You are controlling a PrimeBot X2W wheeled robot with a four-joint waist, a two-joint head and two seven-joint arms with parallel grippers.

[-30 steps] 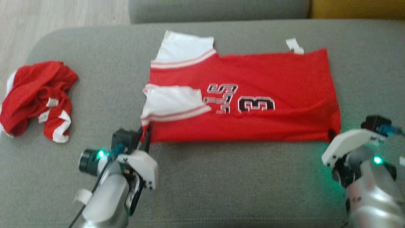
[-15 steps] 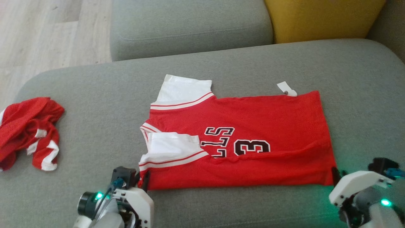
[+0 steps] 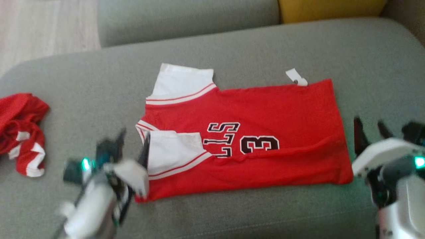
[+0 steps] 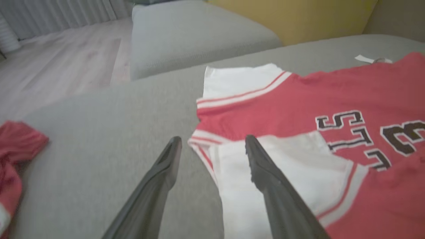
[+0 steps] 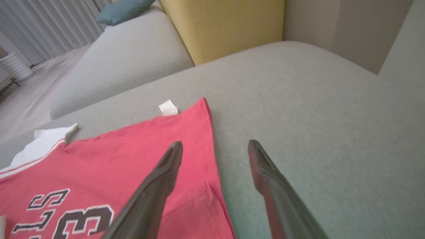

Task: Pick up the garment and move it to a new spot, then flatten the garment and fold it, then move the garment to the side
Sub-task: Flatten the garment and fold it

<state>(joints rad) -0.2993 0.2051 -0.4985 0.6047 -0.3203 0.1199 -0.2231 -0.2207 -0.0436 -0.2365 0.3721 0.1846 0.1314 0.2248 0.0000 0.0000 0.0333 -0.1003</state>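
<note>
The head camera looks steeply down on the whole red jersey (image 3: 265, 106) from its near side, while the wrist cameras sit low and close, the left at the jersey's sleeve end, the right at its hem end, both facing the yellow cushion (image 5: 225, 26) beyond it and sharing the jersey's lettering (image 3: 259, 144).

I work over a broad grey woven-fabric sofa seat (image 3: 252, 53) with rounded corners, which takes up most of what lies ahead of me. Beyond its far edge stands a second grey upholstered seat block (image 3: 186, 16). Just beside that, to my right, is a mustard-yellow fabric back cushion (image 3: 332, 8). To my far left runs a pale wood-plank floor (image 3: 43, 30). Further back hang light grey pleated curtains (image 5: 56, 23), and a small teal cushion (image 5: 123, 11) rests at the far end of the second block. Right of the yellow cushion rises a plain beige upright surface (image 5: 342, 26); wall or upholstery, I cannot tell. The light is soft and even.
</note>
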